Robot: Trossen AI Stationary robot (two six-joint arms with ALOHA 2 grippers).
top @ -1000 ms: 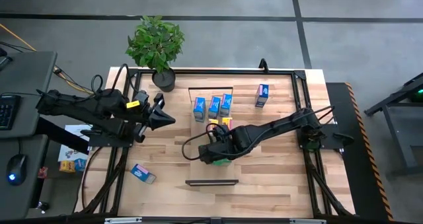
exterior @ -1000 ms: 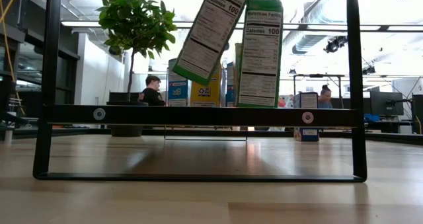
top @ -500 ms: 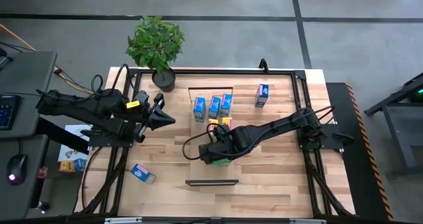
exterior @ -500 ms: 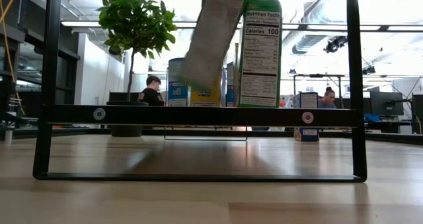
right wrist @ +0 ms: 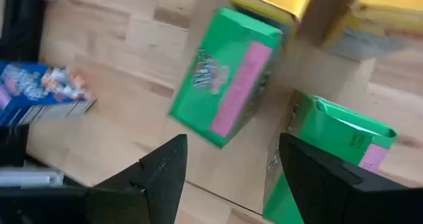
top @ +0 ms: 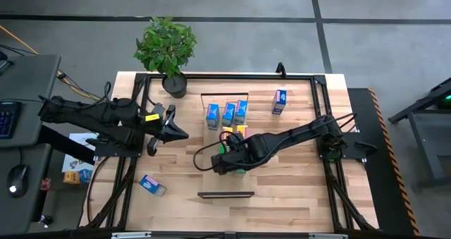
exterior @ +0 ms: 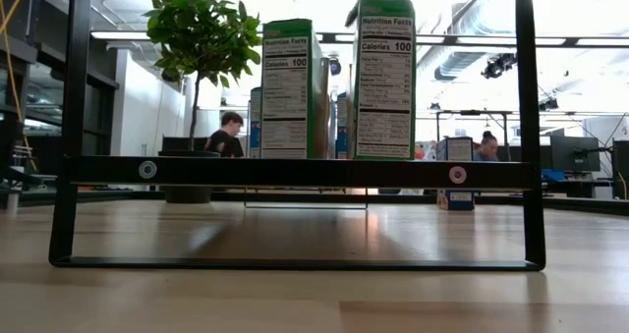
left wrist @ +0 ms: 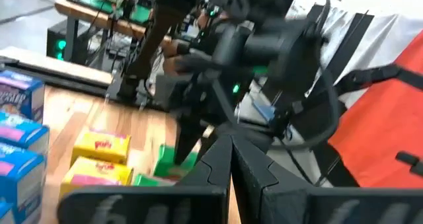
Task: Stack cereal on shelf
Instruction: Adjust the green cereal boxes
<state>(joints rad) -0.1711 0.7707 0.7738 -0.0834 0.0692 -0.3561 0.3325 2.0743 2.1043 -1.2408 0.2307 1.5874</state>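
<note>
A: Right gripper position and state?
B: Over the table's middle, above two green cereal boxes. Its fingers stand apart, holding nothing; one green box shows between them in the wrist view.
A: Boxes upright?
B: Both upright on the shelf in the low view. Yellow boxes sit just behind, three blue boxes farther back, one blue box lying near the front left.
A: Left gripper?
B: Left of centre, fingers pressed together, empty.
</note>
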